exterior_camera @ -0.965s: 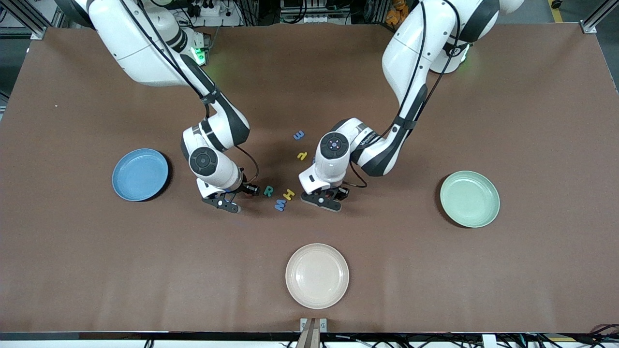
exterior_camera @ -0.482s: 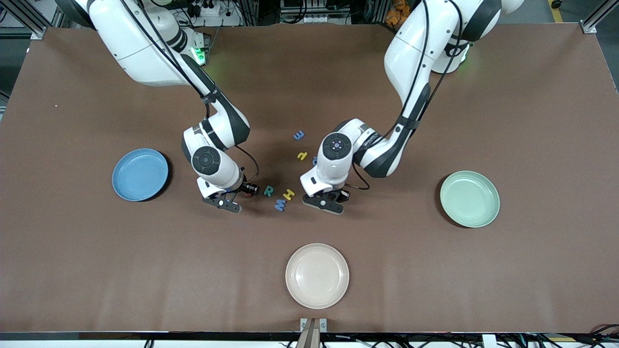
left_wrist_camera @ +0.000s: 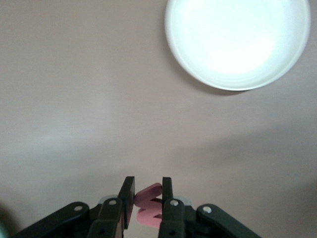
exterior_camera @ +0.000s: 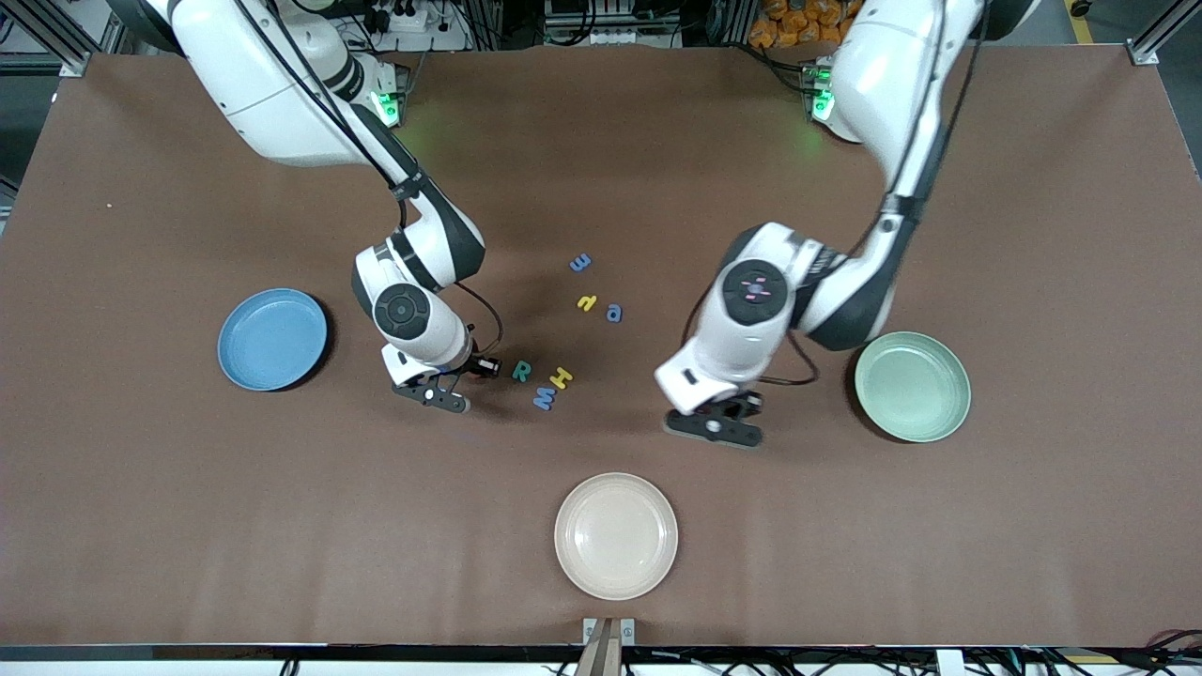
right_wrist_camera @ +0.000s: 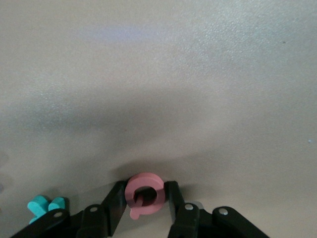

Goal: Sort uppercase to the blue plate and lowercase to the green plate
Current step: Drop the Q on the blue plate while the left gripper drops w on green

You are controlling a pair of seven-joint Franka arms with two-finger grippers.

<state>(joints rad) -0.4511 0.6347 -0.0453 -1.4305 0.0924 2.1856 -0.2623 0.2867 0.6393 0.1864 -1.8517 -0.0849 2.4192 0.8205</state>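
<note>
My left gripper (exterior_camera: pixel 714 430) hangs over bare table between the letter cluster and the green plate (exterior_camera: pixel 911 385), shut on the red lowercase w (left_wrist_camera: pixel 148 206), which sits pinched between its fingers (left_wrist_camera: pixel 147 186). My right gripper (exterior_camera: pixel 434 396) is low at the table beside the teal R (exterior_camera: pixel 521 371), between it and the blue plate (exterior_camera: pixel 272 338). Its fingers (right_wrist_camera: pixel 144 187) are closing around the red uppercase Q (right_wrist_camera: pixel 144 180). Yellow H (exterior_camera: pixel 562 377) and blue M (exterior_camera: pixel 544 398) lie beside the R. The yellow curved letter (exterior_camera: pixel 587 302), blue a (exterior_camera: pixel 614 314) and blue e (exterior_camera: pixel 581 263) lie farther from the front camera.
A cream plate (exterior_camera: pixel 615 535) sits near the table's front edge and shows pale in the left wrist view (left_wrist_camera: pixel 237 39). The teal R (right_wrist_camera: pixel 44 206) shows beside the right gripper's fingers. Both coloured plates hold nothing.
The left arm has swung away from the letters toward the green plate with the red w in its gripper, uncovering the blue a. The right gripper's jaws have closed in on the Q.
</note>
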